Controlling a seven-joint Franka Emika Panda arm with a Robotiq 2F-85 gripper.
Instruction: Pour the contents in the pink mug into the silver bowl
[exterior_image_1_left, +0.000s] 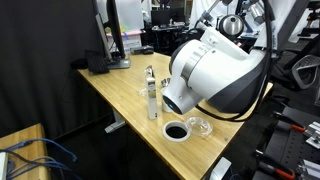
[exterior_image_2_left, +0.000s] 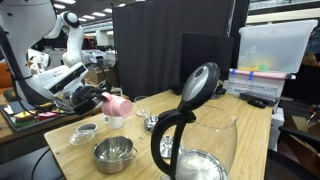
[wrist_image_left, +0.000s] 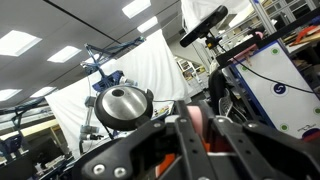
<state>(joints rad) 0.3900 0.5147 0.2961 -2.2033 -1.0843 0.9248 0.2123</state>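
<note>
1. Wooden table and a black curtain behind it fill an exterior view. The white bulk of the robot arm sits close to the lens and hides the gripper and the pink mug here. On the table stand a slim upright box and a white mug. A clear glass dish lies just beside the white mug.
2. In an exterior view the arm reaches in from the side of the frame. The gripper is clamped on the pink mug, which it holds in the air above the table, tipped nearly onto its side. The white mug is directly beneath it. The silver bowl stands on the table lower in the frame, nearer the camera and apart from the pink mug. A smaller steel bowl is near it. A glass kettle with its lid up fills the foreground.
3. The wrist view is tilted toward ceiling lights and a white sheet. Dark fingers cross the bottom edge with a strip of pink pressed between them. Beyond them is a round shiny metal object; I cannot tell what it is.
</note>
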